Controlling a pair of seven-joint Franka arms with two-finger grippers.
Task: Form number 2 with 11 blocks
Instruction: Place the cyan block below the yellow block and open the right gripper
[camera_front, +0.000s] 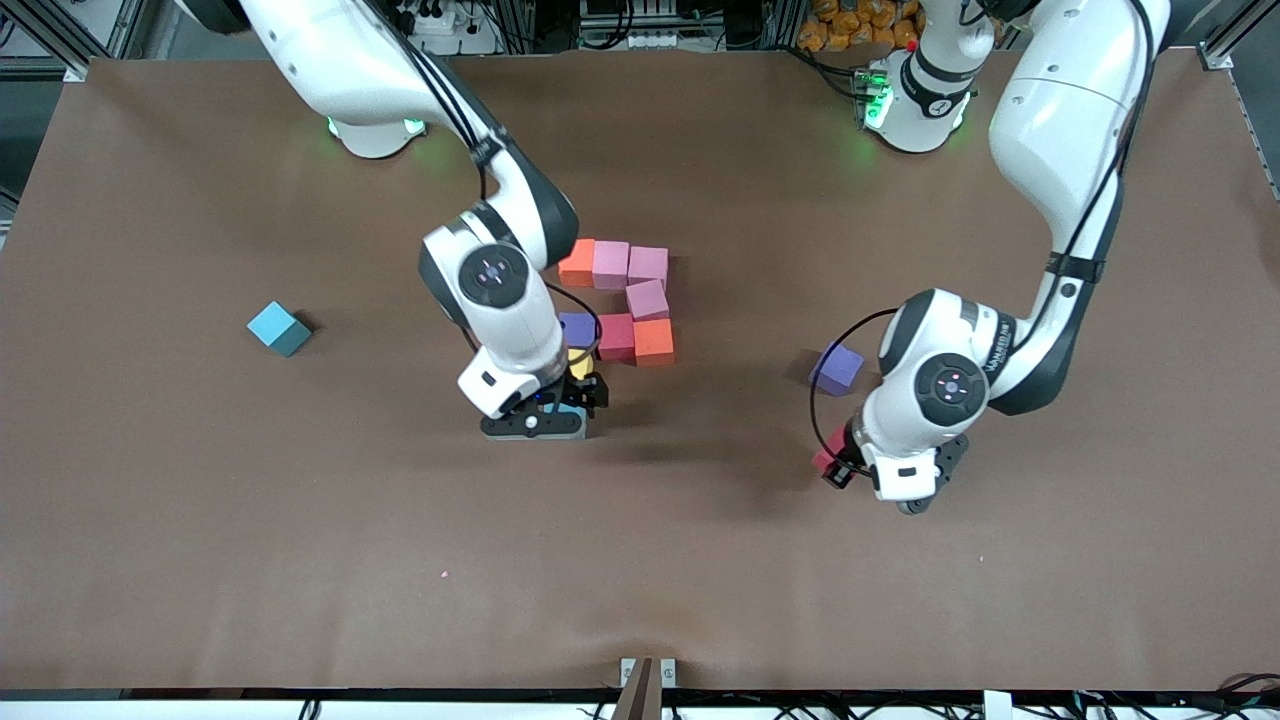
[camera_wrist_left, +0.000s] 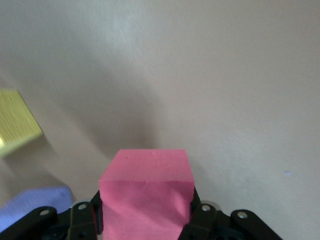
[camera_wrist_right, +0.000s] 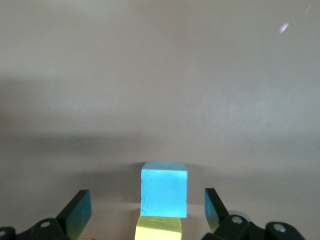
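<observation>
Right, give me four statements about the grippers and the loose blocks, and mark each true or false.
1. The left gripper holds a red block. True.
2. The right gripper is shut on a light blue block. False: its fingers stand open on either side of it.
3. A purple block lies apart from the unfinished 2, toward the left arm's end. True.
4. The teal cube touches the unfinished 2. False: it lies alone toward the right arm's end.

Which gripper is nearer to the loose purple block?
Left. The left gripper, shut on a red block, is just beside the loose purple block; the right gripper is open at the unfinished digit.
</observation>
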